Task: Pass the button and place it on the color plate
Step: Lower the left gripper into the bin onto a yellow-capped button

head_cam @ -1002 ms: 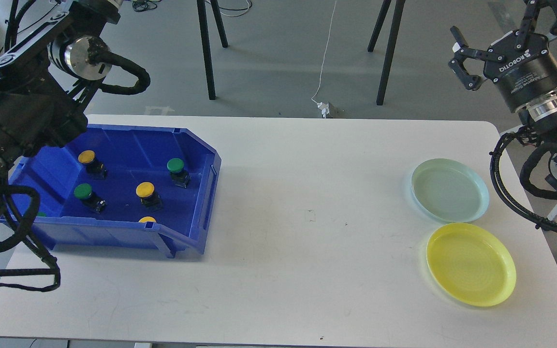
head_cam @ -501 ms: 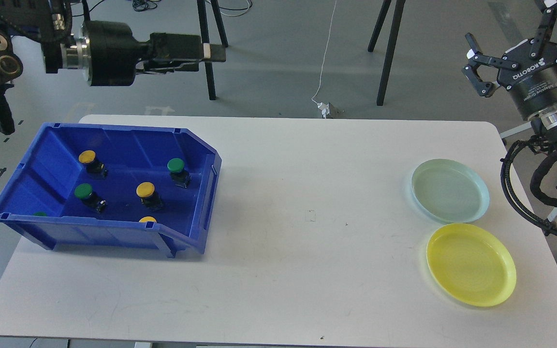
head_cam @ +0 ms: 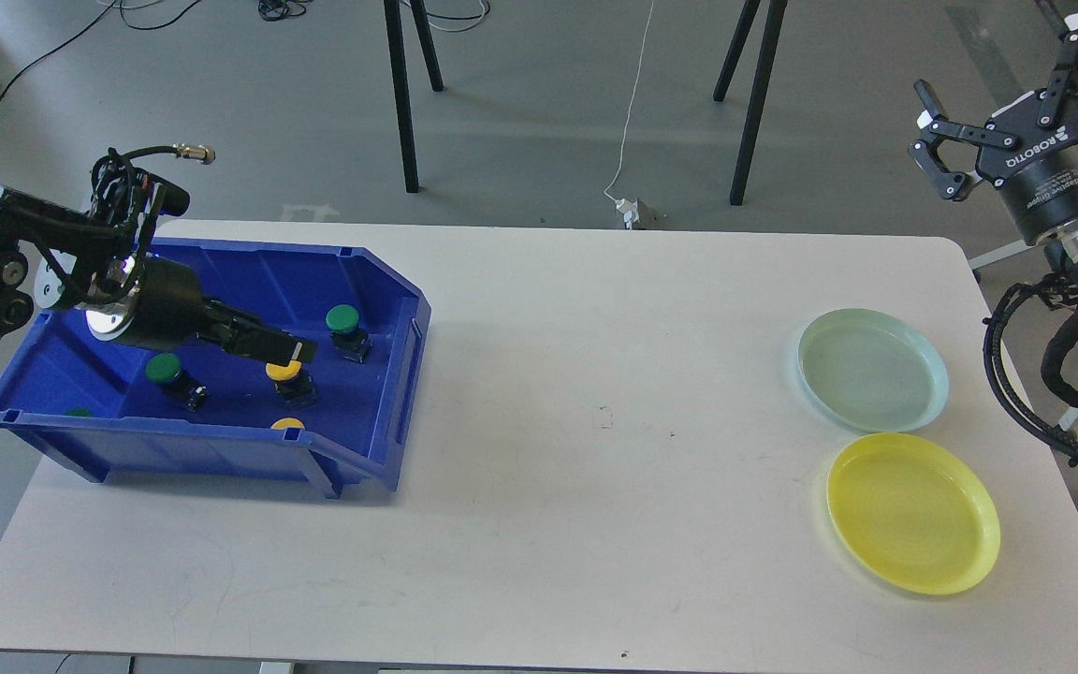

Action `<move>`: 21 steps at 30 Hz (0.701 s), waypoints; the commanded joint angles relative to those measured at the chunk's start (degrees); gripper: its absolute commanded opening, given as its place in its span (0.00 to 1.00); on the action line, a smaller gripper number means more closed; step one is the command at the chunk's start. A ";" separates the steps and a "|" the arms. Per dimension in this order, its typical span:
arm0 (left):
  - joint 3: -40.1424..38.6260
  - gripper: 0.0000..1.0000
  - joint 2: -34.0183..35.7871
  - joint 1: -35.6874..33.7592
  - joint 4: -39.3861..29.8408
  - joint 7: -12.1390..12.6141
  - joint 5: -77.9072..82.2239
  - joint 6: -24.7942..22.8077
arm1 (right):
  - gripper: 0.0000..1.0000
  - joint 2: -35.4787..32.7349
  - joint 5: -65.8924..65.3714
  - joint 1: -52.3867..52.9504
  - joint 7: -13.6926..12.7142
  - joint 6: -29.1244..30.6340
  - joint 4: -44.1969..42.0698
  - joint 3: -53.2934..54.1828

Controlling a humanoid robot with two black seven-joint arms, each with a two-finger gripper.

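My left gripper (head_cam: 291, 350) reaches into the blue bin (head_cam: 399, 374), its tip just above a yellow button (head_cam: 284, 372); I cannot tell whether its fingers are parted. Far right of the bin, my right gripper (head_cam: 934, 140) hangs spread and empty above the plates, partly cut off.

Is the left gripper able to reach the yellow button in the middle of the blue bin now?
Probably yes. The left gripper is already inside the open-topped blue bin, right above the yellow button. Nothing lies between them; the nearest green button stands apart.
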 commanded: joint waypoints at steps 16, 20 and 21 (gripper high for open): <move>0.28 0.99 -11.79 6.93 17.26 0.00 -0.17 1.53 | 0.99 -0.30 -0.03 -1.18 0.00 0.00 -0.68 -0.13; 0.19 0.99 -14.44 7.46 19.64 0.00 -0.26 1.53 | 0.99 -0.39 -0.03 -1.27 0.00 0.00 -0.77 -0.04; 0.19 0.99 -14.62 7.46 19.99 0.00 -0.26 1.53 | 0.99 -0.39 -0.03 -1.27 0.00 0.00 -0.86 -0.04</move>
